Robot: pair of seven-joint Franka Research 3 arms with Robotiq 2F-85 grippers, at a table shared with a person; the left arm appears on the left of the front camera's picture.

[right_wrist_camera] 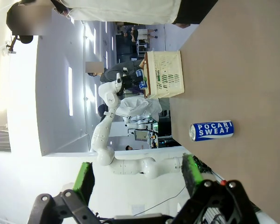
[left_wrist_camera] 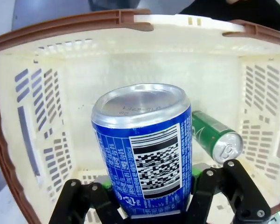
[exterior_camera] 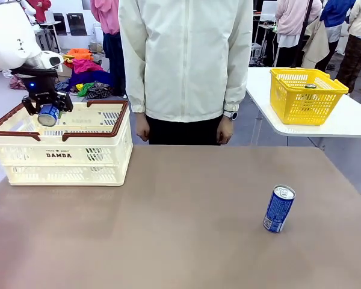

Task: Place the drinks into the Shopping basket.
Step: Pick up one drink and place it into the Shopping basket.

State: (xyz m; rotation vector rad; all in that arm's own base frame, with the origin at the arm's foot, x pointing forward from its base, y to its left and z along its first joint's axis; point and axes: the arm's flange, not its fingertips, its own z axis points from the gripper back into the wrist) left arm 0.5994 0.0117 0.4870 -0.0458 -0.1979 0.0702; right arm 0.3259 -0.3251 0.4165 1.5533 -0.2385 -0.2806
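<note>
Hovering my left gripper (exterior_camera: 47, 107), clenched on a blue can (left_wrist_camera: 142, 154), over the basket (left_wrist_camera: 60, 28); next I release it, then my open right gripper (right_wrist_camera: 137, 175) takes the second can (exterior_camera: 279, 208).

The table (exterior_camera: 186, 241): brown, matte top. The basket (exterior_camera: 24, 158), cream lattice with a brown rim, rests on the table's far left corner, its lettered side facing the robot. A blue can (exterior_camera: 279, 208) stands upright on the tabletop, silver top up, well to the right of the basket and nearer the robot's edge. Beyond, far right of the basket, a white table (exterior_camera: 349, 117) carries a yellow basket (exterior_camera: 301, 99).
</note>
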